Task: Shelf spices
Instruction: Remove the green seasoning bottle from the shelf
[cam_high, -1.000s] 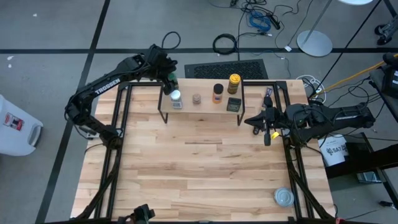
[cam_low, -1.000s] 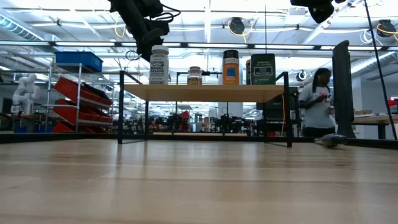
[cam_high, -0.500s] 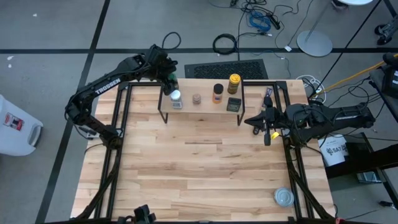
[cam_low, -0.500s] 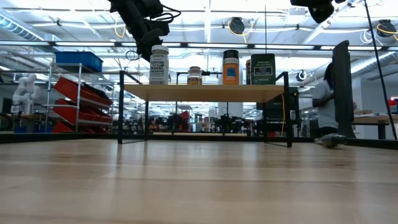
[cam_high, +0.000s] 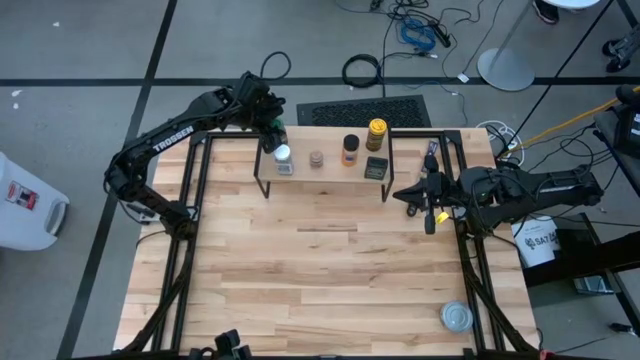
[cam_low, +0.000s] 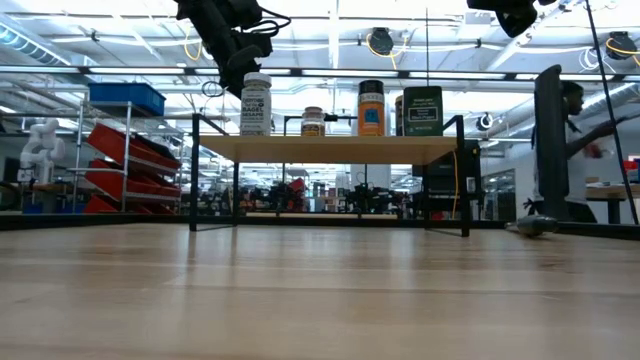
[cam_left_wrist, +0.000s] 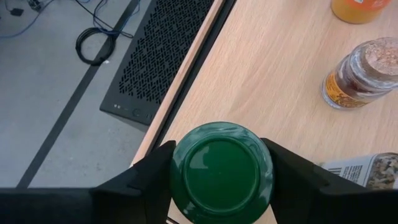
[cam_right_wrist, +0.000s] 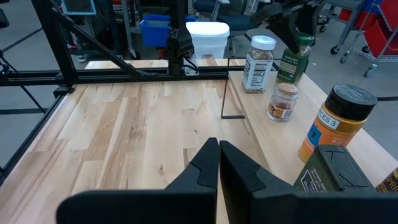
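A small rack with a light wooden plank top and thin black legs (cam_high: 322, 172) is seen at the far side of the wooden table (cam_high: 320, 280). In the left wrist view, the green-lidded jar (cam_left_wrist: 222, 172) is flanked closely by the left tool (cam_left_wrist: 222, 180), its fingers against the lid's sides at the shelf's far left corner; the high view hides this grip. A white-lidded jar (cam_high: 283, 158), a small cork-topped jar (cam_high: 316, 159), an orange jar (cam_high: 350, 150), a yellow-lidded jar (cam_high: 376, 133) and a dark square tin (cam_high: 376, 168) are seen on the shelf. The right tool (cam_right_wrist: 218, 163), fingers pressed together, is held right of the shelf.
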